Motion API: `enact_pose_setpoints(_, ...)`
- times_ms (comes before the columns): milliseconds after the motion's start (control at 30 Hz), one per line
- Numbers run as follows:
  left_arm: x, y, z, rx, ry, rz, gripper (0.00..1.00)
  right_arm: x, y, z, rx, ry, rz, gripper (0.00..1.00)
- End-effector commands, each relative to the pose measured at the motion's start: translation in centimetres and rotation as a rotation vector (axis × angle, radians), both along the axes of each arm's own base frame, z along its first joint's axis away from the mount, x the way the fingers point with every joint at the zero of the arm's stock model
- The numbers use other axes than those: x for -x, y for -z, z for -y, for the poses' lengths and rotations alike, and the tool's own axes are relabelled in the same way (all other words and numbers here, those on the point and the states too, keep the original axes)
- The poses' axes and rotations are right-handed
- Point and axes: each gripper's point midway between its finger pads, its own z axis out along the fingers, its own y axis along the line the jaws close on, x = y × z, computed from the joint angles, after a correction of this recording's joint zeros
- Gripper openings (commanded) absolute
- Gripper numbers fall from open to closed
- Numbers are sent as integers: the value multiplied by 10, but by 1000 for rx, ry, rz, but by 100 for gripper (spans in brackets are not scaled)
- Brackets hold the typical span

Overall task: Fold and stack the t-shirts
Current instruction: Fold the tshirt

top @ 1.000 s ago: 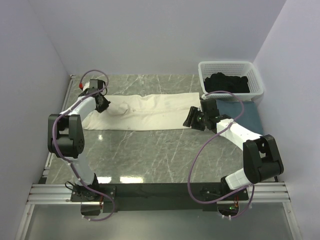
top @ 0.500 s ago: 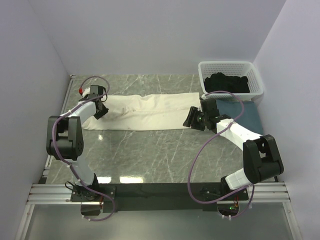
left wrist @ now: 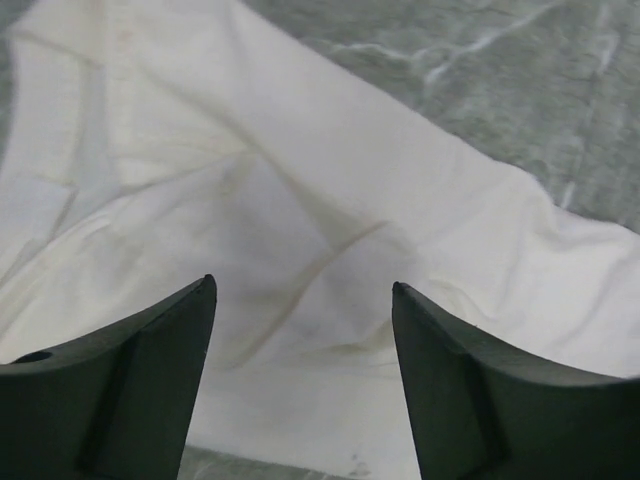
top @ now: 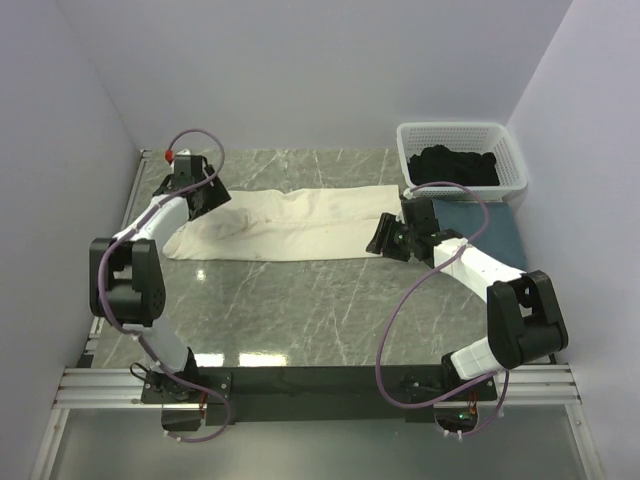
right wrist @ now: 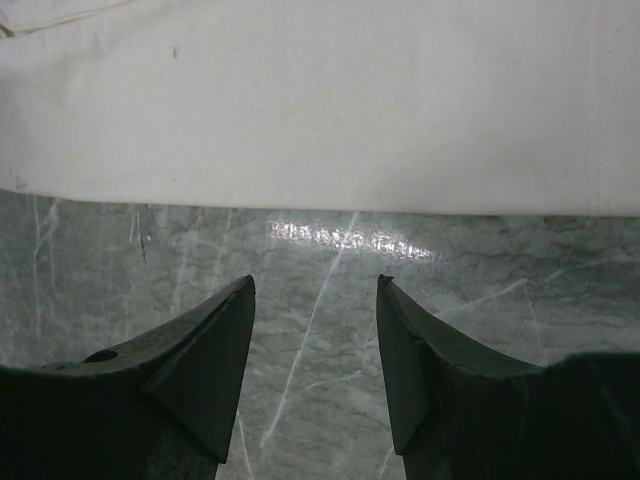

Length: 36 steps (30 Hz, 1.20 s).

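Left fingers (left wrist: 120, 390) spread wide, right fingers (right wrist: 190, 370) parted, both arms stretched forward

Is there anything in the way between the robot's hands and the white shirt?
Nothing I can see. The left gripper hangs open right over the white shirt. The right gripper is open next to the shirt's edge, with only bare table between them.

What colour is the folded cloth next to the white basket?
The flat folded cloth is dark teal blue; the top external view shows it best.
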Motion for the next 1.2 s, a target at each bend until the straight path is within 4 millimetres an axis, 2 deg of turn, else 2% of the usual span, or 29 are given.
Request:
enact_pose_setpoints(0, -27, -3, 34, 63, 205, 33, 74, -4, -11, 0, -18, 0, 39, 59)
enact_pose_setpoints(67, -37, -3, 41, 63, 252, 33, 72, -4, -12, -1, -22, -3, 40, 58)
enact_pose_setpoints(100, -38, 11, 46, 73, 276, -3, 70, -4, -13, -1, -22, -3, 40, 58)
enact_pose_setpoints(267, -51, 28, 57, 61, 337, -36, 64, -2, -12, 0, -16, -1, 35, 58)
enact_pose_setpoints(433, -56, 45, 66, 76, 368, -64, 59, 1, -11, 2, -11, 3, 34, 58)
enact_pose_setpoints(633, -55, 60, 79, 100, 389, -90, 47, 4, -12, 6, 0, 16, 37, 58)
enact_pose_setpoints(667, -56, 60, 80, 100, 392, -86, 41, 4, -12, 7, 2, 17, 38, 58)
enact_pose_setpoints(733, -54, 59, 82, 101, 398, -86, 36, 6, -12, 7, 2, 17, 36, 58)
enact_pose_setpoints(767, -54, 56, 82, 101, 403, -76, 29, 6, -12, 7, 0, 17, 35, 58)
enact_pose_setpoints(833, -53, 53, 83, 96, 407, -70, 21, 7, -12, 6, -3, 18, 35, 58)
enact_pose_setpoints(967, -48, 38, 83, 81, 407, -35, 1, 7, -13, 5, -13, 14, 37, 58)
enact_pose_setpoints(1033, -44, 35, 82, 73, 407, -25, 1, 7, -13, 4, -15, 13, 38, 58)
enact_pose_setpoints(1100, -41, 24, 82, 56, 405, -1, 1, 7, -14, 3, -18, 10, 41, 58)
enact_pose_setpoints(1133, -36, 26, 82, 47, 403, -7, 1, 7, -15, 4, -17, 10, 41, 58)
enact_pose_setpoints(1167, -33, 18, 81, 38, 402, 6, 1, 7, -14, 3, -18, 9, 41, 58)
